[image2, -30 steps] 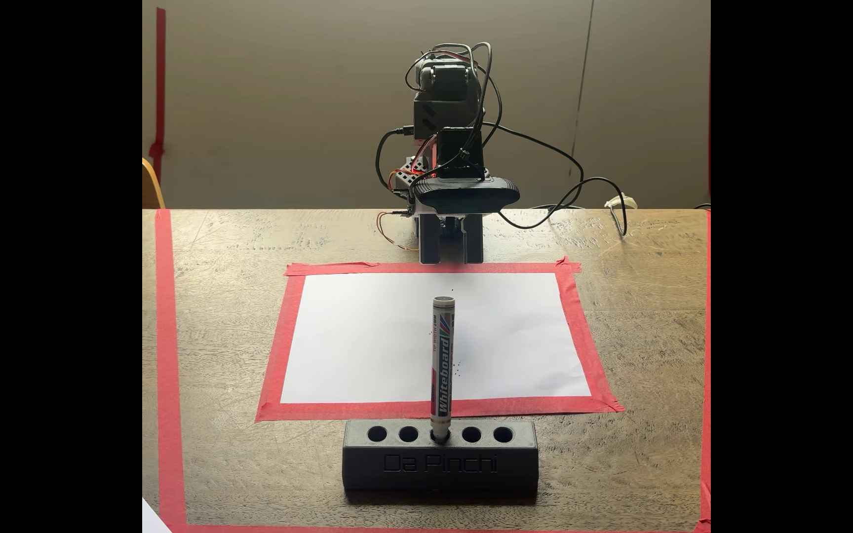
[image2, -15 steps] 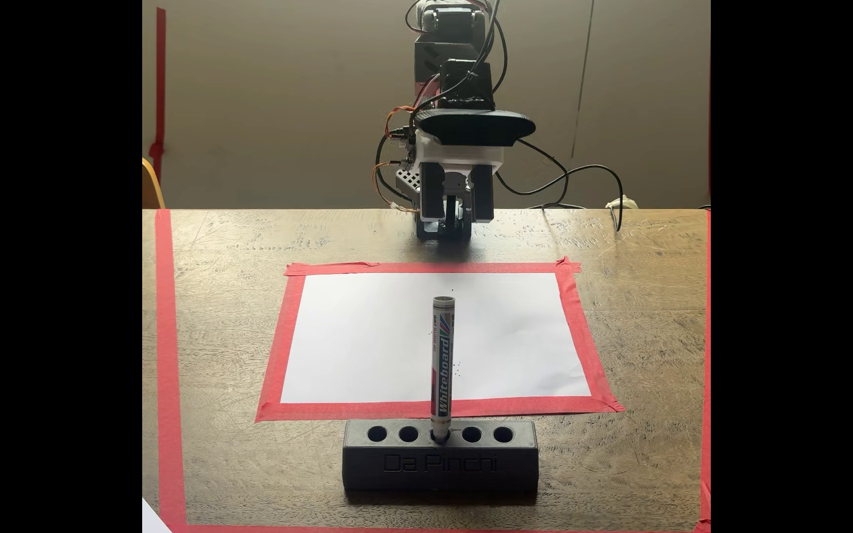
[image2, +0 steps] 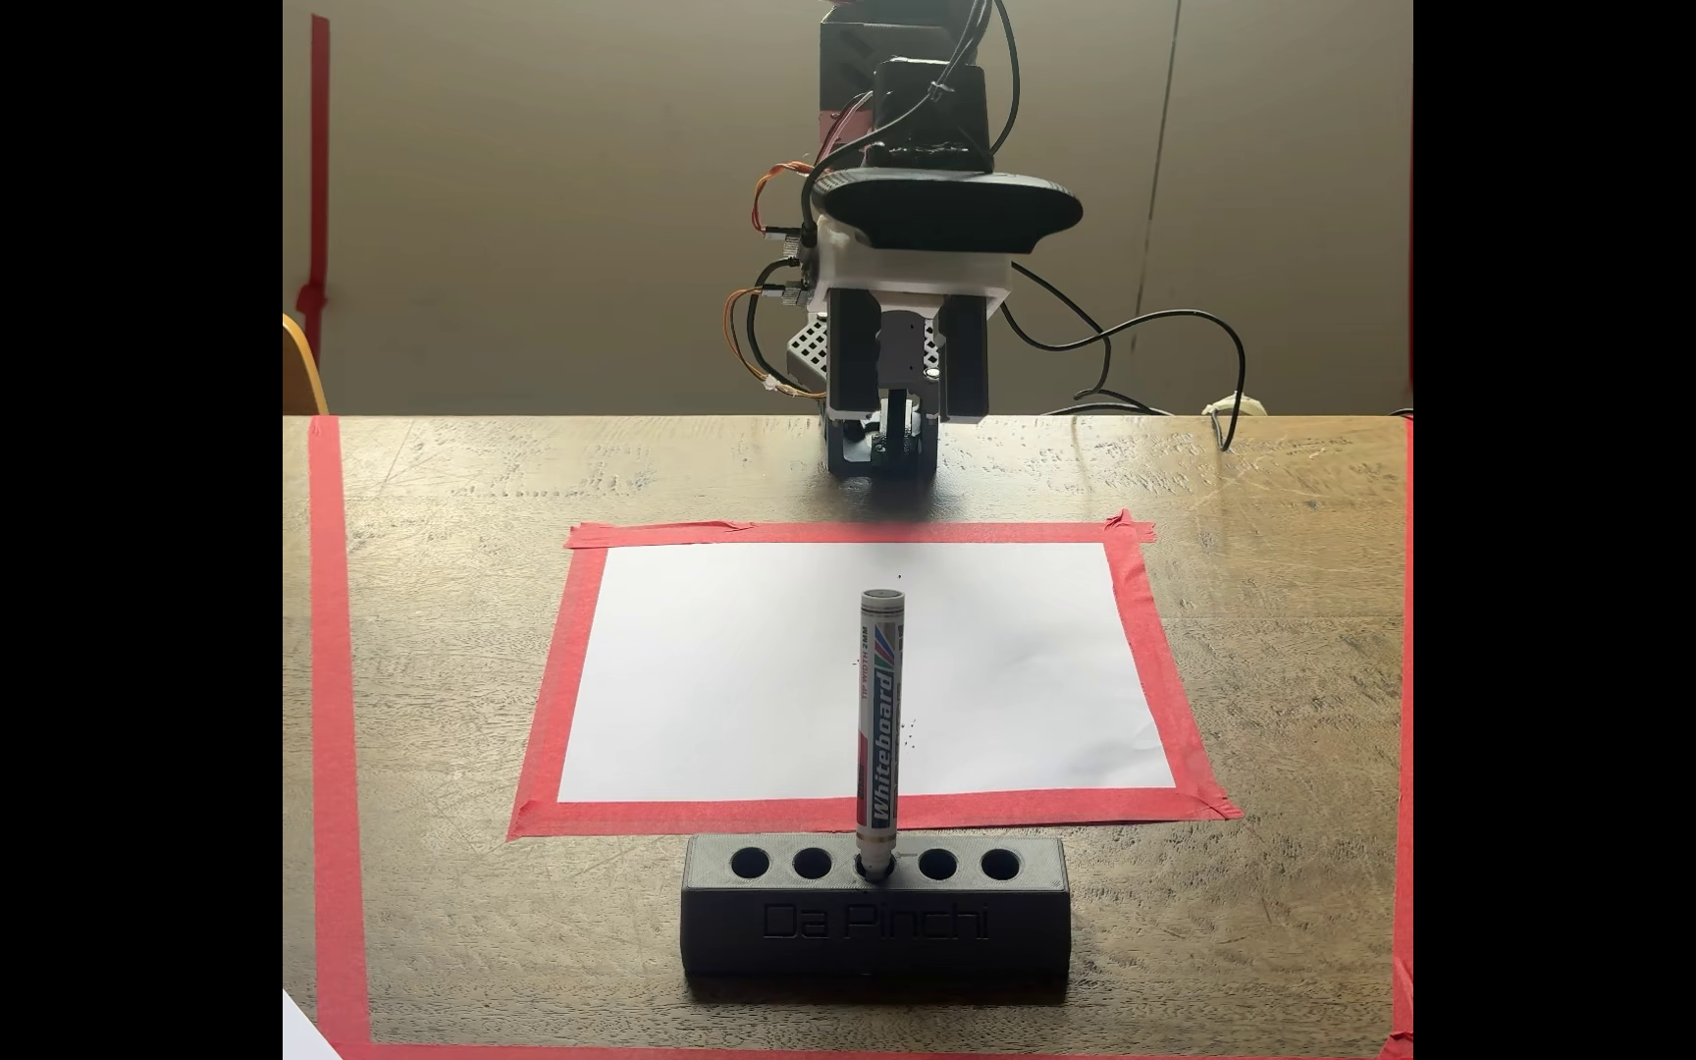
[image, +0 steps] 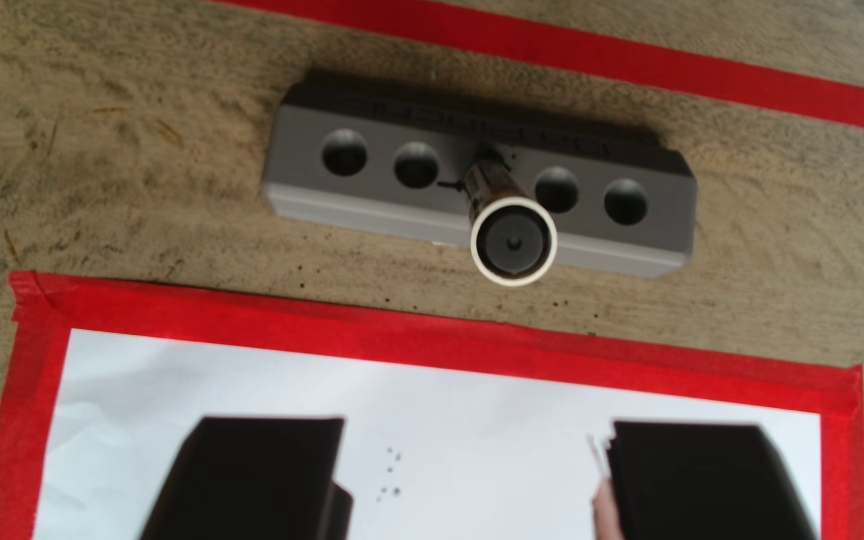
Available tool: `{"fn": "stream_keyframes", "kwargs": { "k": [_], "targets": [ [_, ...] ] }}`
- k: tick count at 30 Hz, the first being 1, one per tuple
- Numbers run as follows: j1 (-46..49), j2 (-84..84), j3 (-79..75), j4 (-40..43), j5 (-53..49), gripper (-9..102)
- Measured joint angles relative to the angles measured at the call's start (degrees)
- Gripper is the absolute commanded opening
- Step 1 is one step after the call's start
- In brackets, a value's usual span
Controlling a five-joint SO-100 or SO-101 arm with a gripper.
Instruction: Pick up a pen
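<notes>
The pen is a slim white marker with "Whiteboard" on a blue band. It stands upright in the middle hole of a black block holder marked "Da Pinchi". My gripper hangs open in the air above the table's far edge, well behind the pen and touching nothing. In the wrist view I look down on the pen's black end with its white rim, sticking up from the holder. My gripper is open, its two dark fingers wide apart over the white paper, short of the pen.
A white sheet of paper framed with red tape lies between my arm's base and the holder. Red tape also marks the work area on the wooden table. The holder's other holes are vacant. Cables trail off behind the arm.
My arm has risen: the gripper lifted from just above the table behind the paper to high over the far edge, and its fingers have spread slightly. Pen and holder have not moved.
</notes>
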Motion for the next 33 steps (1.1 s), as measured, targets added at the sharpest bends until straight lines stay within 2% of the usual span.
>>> {"fn": "stream_keyframes", "kwargs": {
  "k": [9,23,33],
  "targets": [
    [-0.3,-12.6,-9.2,0.0,1.5,99],
    [-0.3,-21.4,-12.7,-1.2,1.5,99],
    [-0.3,-29.3,-23.1,-1.7,1.5,99]
  ]
}}
